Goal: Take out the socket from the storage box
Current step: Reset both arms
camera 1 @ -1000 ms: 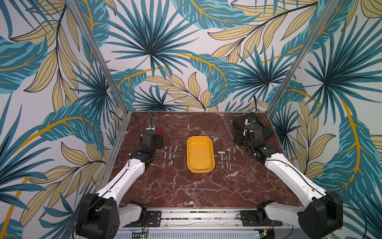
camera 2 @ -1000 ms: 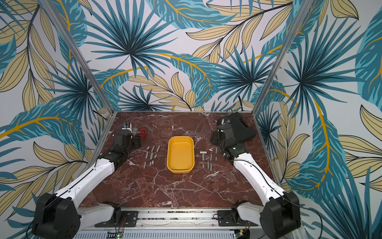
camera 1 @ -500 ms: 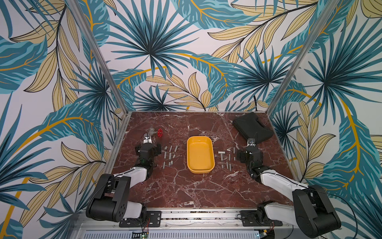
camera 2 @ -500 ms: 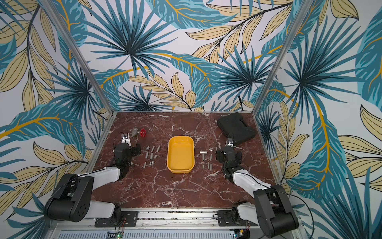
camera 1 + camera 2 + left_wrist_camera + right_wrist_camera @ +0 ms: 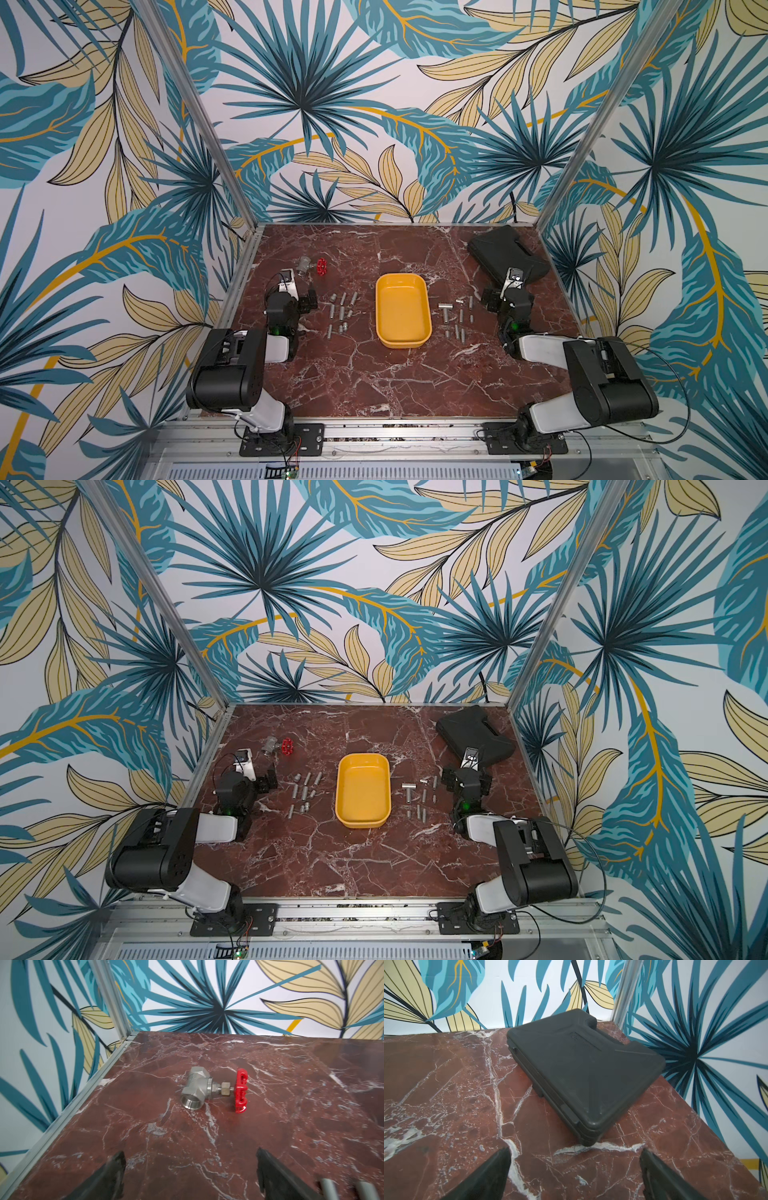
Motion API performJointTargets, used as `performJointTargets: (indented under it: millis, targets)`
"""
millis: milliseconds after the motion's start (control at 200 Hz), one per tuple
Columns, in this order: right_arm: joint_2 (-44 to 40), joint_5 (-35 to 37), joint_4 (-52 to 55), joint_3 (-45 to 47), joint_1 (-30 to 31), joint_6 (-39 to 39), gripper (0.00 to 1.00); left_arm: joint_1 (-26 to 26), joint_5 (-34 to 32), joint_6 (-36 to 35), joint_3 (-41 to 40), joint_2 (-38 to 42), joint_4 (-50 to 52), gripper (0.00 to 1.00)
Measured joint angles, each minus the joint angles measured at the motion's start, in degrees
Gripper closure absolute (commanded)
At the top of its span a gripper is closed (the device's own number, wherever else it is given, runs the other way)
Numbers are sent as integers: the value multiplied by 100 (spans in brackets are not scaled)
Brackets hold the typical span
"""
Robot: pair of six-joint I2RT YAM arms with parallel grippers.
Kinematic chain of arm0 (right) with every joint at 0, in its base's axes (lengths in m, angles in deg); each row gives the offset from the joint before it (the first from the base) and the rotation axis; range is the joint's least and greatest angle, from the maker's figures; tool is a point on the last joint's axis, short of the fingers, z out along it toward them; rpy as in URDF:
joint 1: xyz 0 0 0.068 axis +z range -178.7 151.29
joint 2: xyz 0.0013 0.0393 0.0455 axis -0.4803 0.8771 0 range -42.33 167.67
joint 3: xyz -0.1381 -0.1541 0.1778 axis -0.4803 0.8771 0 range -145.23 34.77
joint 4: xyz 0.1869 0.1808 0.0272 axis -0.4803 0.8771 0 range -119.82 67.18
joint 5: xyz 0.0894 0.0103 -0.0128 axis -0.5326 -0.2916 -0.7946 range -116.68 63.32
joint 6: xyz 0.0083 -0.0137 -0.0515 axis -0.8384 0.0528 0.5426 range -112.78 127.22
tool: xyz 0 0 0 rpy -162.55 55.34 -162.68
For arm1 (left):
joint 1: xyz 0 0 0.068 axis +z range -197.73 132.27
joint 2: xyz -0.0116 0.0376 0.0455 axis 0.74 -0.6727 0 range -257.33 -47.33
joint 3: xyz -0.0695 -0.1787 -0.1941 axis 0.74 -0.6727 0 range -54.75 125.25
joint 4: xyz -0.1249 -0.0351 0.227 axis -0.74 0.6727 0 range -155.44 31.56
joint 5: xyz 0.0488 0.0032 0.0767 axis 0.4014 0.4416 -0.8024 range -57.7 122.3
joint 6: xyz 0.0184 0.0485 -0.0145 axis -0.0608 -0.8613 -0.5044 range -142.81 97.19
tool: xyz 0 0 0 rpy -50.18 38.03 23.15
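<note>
In both top views the storage box [image 5: 402, 309] [image 5: 363, 791] is seen at centre frame, with sockets [image 5: 341, 313] laid on the table [image 5: 374, 374] to its left and right.

In the left wrist view the left gripper [image 5: 190, 1167] is seen released, spread wide, below a valve [image 5: 199, 1088].

In the right wrist view the right gripper [image 5: 575, 1165] is likewise released, below a black case [image 5: 587, 1068].

In a top view you see the yellow storage box [image 5: 362, 789] at the middle of the table [image 5: 332, 862], its bare floor showing. Small metal sockets [image 5: 305, 792] lie on the table just beside it on the left arm's side, with more sockets [image 5: 424, 796] on the right arm's side. Your left gripper [image 5: 249, 777] sits near a red-handled valve [image 5: 276, 746]; your right gripper [image 5: 465, 777] sits close to the black case [image 5: 473, 733] at the back.
</note>
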Motion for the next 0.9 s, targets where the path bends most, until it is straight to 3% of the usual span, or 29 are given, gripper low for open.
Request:
performJointTargets:
  millis: [901]
  targets:
    - [26,-201,-350,33,-22,-42,0,-4,286,-22,0,0,-127,0]
